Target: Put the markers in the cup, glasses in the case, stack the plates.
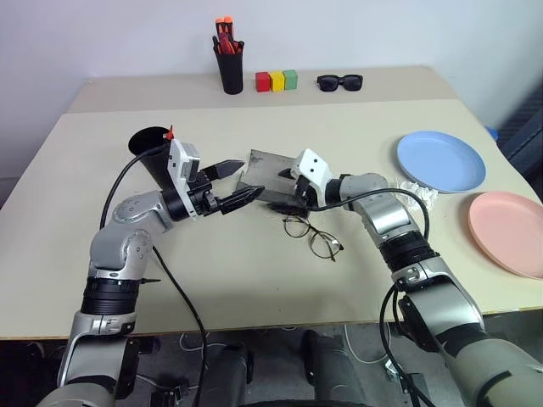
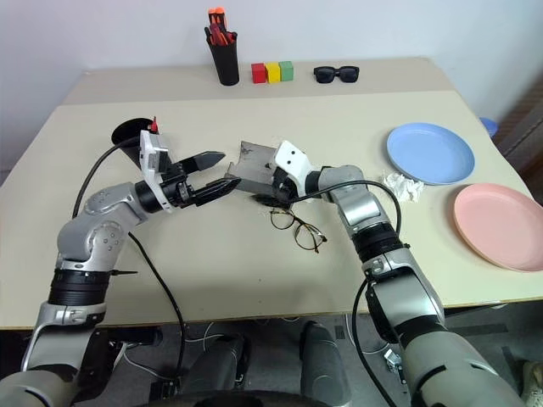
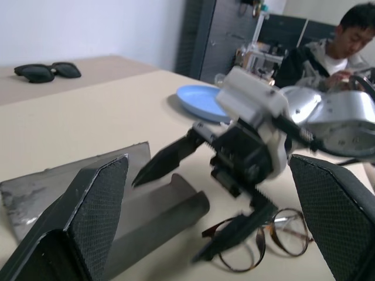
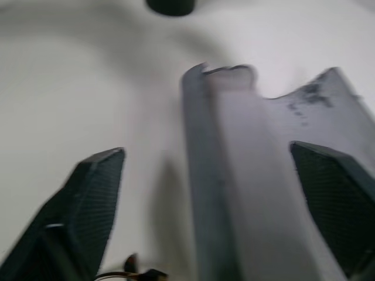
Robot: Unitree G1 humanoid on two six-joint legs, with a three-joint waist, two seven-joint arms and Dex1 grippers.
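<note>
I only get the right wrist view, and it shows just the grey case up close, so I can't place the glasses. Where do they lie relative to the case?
Observer: The glasses lie folded on the table just on the robot's side of the case, not in it.
Operator: Where is the left claw?
Observer: The left claw is open and holds nothing, hovering at the case's left end.
Operator: Are the plates stacked?
Observer: No. The blue plate and the pink plate lie side by side on the table's right, not touching.
</note>
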